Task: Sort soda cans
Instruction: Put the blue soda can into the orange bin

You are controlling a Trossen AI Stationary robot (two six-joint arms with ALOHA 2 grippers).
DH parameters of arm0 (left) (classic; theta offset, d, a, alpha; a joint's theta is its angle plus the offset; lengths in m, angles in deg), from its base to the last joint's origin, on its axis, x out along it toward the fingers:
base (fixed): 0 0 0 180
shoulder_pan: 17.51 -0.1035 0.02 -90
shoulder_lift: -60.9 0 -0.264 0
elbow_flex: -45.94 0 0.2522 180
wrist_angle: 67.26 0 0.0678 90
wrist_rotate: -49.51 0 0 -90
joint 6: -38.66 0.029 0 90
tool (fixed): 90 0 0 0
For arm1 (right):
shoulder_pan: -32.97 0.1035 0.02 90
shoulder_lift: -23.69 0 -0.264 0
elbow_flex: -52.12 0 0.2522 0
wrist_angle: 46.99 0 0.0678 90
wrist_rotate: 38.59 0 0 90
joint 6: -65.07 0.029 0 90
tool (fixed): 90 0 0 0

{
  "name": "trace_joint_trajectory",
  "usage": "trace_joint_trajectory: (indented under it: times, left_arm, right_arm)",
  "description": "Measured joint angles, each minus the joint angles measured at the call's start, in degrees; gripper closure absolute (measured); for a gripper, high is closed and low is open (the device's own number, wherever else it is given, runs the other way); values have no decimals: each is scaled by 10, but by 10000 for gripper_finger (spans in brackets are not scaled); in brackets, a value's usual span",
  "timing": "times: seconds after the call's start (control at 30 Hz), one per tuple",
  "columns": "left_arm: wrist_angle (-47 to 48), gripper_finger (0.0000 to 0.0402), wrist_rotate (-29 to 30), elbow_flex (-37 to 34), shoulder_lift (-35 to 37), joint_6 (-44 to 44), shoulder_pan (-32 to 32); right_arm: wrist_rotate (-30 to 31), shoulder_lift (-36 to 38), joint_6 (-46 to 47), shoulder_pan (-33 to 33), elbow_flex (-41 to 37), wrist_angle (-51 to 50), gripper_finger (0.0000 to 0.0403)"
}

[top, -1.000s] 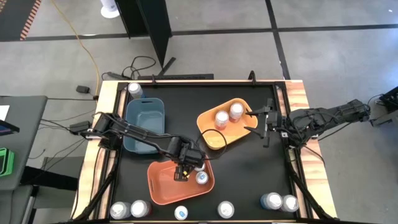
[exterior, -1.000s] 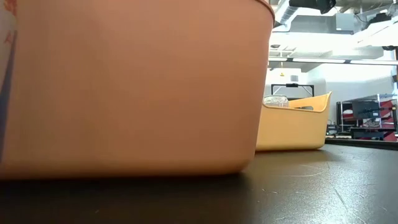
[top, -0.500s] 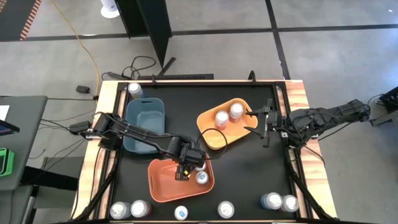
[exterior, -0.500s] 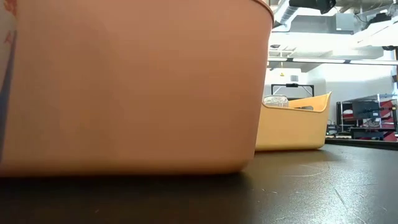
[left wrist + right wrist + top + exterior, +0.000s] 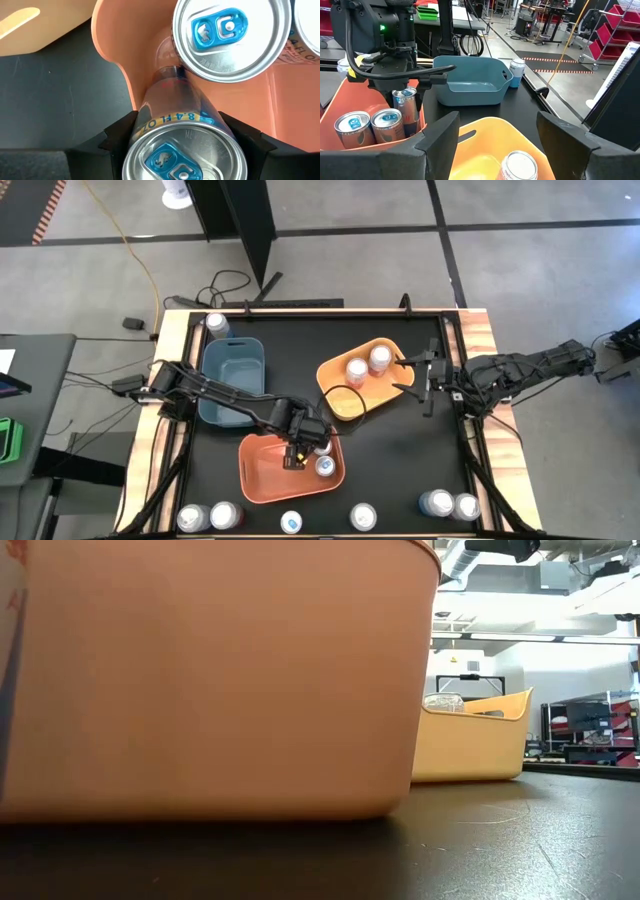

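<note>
My left gripper (image 5: 297,452) hangs over the orange bin (image 5: 262,480) near the table's front and is shut on a soda can (image 5: 182,155) with a silver top and blue tab. Two more cans (image 5: 230,37) (image 5: 352,127) stand in that bin beside it. My right gripper (image 5: 415,375) waits open at the table's right side, by the yellow bin (image 5: 335,395), which holds two cans (image 5: 356,368). The blue bin (image 5: 232,375) stands at the left. Several cans (image 5: 222,515) stand along the near edge. My left gripper pinches the can's upper side wall (image 5: 150,122), just under the rim, between its two fingers (image 5: 117,135). The fingers come from above, pointing down. The can is upright with its lower part inside the orange bin (image 5: 405,107); whether its bottom rests on the bin's floor is hidden.
One can (image 5: 217,325) stands at the far left corner beyond the blue bin. In the low view the orange bin's wall (image 5: 200,680) fills most of the picture, with the yellow bin (image 5: 475,735) behind it. Bare black tabletop (image 5: 400,450) lies between the bins and the near cans.
</note>
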State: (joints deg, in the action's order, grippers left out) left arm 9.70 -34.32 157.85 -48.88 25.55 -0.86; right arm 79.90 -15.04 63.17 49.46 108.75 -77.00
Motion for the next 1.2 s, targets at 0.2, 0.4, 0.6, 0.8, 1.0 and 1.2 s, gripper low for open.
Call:
trace_joint_trajectory:
  times: [0.2, 0.4, 0.6, 0.8, 1.0, 1.2]
  left_arm:
    - [-2, 172, 3, 0, 0, -2, 0]
    - [-16, 165, 7, -1, 0, -2, 0]
    - [-26, 161, 7, -1, 0, 0, 0]
    - [-29, 158, -6, -1, 0, 4, 1]
    - [-25, 158, -14, -1, 0, 6, 6]
    - [-31, 158, -25, -1, -3, 8, 9]
  right_arm:
    - [0, 0, 0, 0, 0, 0, 121]
    - [0, 0, 0, 0, 0, 0, 121]
    - [0, 0, 0, 0, 0, 0, 121]
    - [0, 0, 0, 0, 0, 0, 121]
    - [0, 0, 0, 0, 0, 0, 121]
    - [0, 0, 0, 0, 0, 0, 121]
